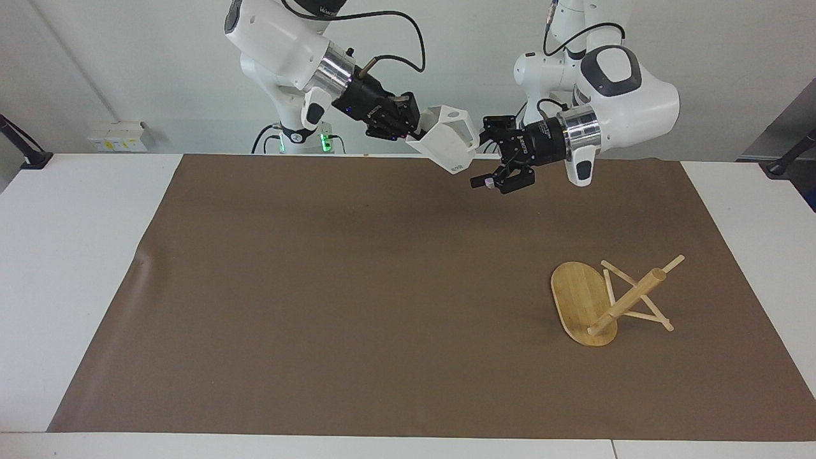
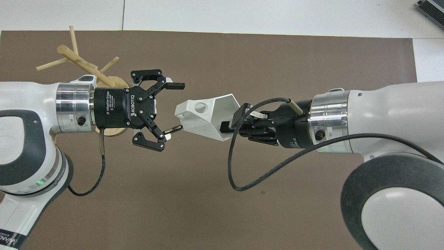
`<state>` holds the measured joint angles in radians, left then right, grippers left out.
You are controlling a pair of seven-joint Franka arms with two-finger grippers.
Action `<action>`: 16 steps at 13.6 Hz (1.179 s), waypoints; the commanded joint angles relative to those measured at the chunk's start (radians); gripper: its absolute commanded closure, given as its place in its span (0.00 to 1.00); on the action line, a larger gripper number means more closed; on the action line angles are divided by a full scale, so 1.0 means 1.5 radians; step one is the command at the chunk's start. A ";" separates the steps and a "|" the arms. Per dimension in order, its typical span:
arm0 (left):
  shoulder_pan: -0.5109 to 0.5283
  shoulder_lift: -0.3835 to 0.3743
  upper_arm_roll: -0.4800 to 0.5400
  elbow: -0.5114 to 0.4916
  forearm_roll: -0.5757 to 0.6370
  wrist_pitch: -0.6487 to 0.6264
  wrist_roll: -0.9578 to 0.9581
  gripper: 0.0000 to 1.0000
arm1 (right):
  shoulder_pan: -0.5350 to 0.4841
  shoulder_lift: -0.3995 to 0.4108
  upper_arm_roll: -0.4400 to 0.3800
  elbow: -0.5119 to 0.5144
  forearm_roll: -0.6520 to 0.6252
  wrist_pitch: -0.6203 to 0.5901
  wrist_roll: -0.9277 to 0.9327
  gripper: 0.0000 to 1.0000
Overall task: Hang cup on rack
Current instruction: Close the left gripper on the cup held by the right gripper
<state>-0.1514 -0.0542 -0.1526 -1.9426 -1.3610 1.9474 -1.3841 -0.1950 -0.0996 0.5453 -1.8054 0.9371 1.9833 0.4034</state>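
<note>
The white faceted cup is up in the air over the robots' edge of the brown mat, tilted, with its pierced handle on top; it also shows in the overhead view. My right gripper is shut on the cup's rim, also in the overhead view. My left gripper is open, its fingers just at the cup's base end; I cannot tell if they touch. The bamboo rack sits on the mat toward the left arm's end, its post slanting; my left wrist partly hides its base.
The brown mat covers most of the white table. Small white boxes sit by the wall past the right arm's end. A dark stand is at that corner.
</note>
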 commanded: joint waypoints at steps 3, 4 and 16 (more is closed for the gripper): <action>-0.018 0.002 -0.001 0.001 -0.009 -0.005 -0.013 0.00 | 0.005 -0.003 0.003 -0.003 0.017 0.009 0.009 1.00; -0.018 0.002 -0.001 0.000 -0.009 -0.012 -0.016 0.00 | 0.006 -0.003 0.003 -0.003 0.016 0.009 0.009 1.00; -0.012 -0.008 0.001 0.001 0.025 -0.058 -0.012 1.00 | 0.005 -0.003 0.002 -0.003 0.015 0.004 0.014 0.52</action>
<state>-0.1648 -0.0549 -0.1519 -1.9400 -1.3393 1.8853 -1.3890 -0.1895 -0.0988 0.5409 -1.8081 0.9372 1.9831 0.4036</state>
